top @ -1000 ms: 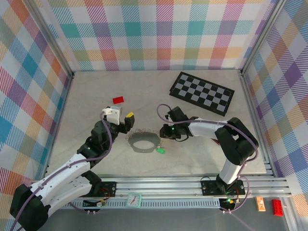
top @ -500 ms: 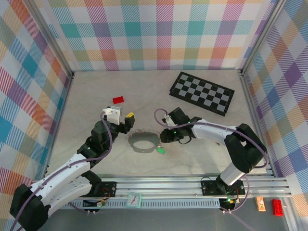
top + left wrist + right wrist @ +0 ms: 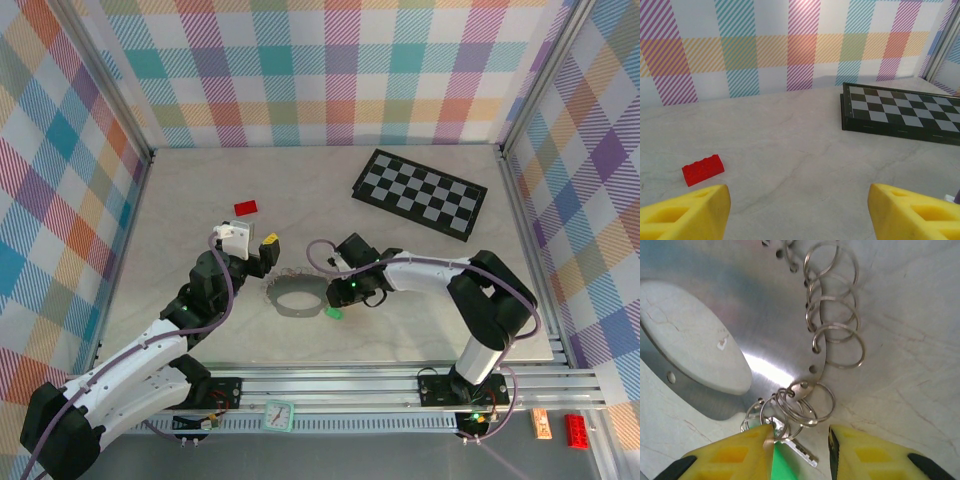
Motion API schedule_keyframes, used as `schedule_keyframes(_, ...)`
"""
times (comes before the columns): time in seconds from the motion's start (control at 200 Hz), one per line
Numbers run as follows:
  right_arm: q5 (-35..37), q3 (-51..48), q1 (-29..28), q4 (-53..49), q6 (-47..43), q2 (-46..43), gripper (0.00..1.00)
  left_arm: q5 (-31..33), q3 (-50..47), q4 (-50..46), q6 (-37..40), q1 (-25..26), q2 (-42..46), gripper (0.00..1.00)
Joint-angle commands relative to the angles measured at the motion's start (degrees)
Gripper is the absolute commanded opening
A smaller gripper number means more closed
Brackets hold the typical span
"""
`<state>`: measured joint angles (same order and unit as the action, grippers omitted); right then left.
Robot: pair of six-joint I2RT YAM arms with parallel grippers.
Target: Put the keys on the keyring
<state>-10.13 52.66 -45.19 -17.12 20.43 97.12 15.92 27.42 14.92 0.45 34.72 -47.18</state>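
Note:
The keyring [image 3: 297, 297] is a flat grey metal loop lying on the table, with several small wire rings [image 3: 832, 342] along its rim. A green-headed key [image 3: 333, 313] lies at its right edge, its head [image 3: 783, 465] and silver blade [image 3: 805, 452] hanging from a cluster of wire rings. My right gripper [image 3: 344, 291] [image 3: 800, 430] hovers low over that cluster. It is open, its yellow fingers [image 3: 735, 457] either side of the key, the left one touching the head. My left gripper [image 3: 258, 250] [image 3: 800, 210] is open and empty, just left of the keyring.
A small red block [image 3: 246, 207] [image 3: 702, 169] lies on the table behind the left gripper. A black-and-grey checkerboard [image 3: 420, 194] [image 3: 900, 112] lies at the back right. Plaid walls enclose the table on three sides.
My right gripper has slid toward the key at the keyring's right edge and its jaws have widened. The left arm has not moved.

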Motion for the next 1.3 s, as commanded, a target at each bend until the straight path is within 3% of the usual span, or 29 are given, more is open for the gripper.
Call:
schedule_keyframes(0.0,0.4,1.4,-0.1,1.2,-0.3,0.6,0.35,0.0,-0.4,-0.2,0.1,-0.7,0.4,0.72)
schedule_keyframes(0.49,-4.4,2.3,-0.2,4.3,-0.5,1.3,0.28,0.1,-0.3,-0.3,0.3,-0.7,0.3,0.72)
schedule_keyframes(1.295,-2.1,9.0,-3.6,1.2,-7.7,8.3,0.23,0.4,-0.1,-0.8,0.2,-0.7,0.4,0.72)
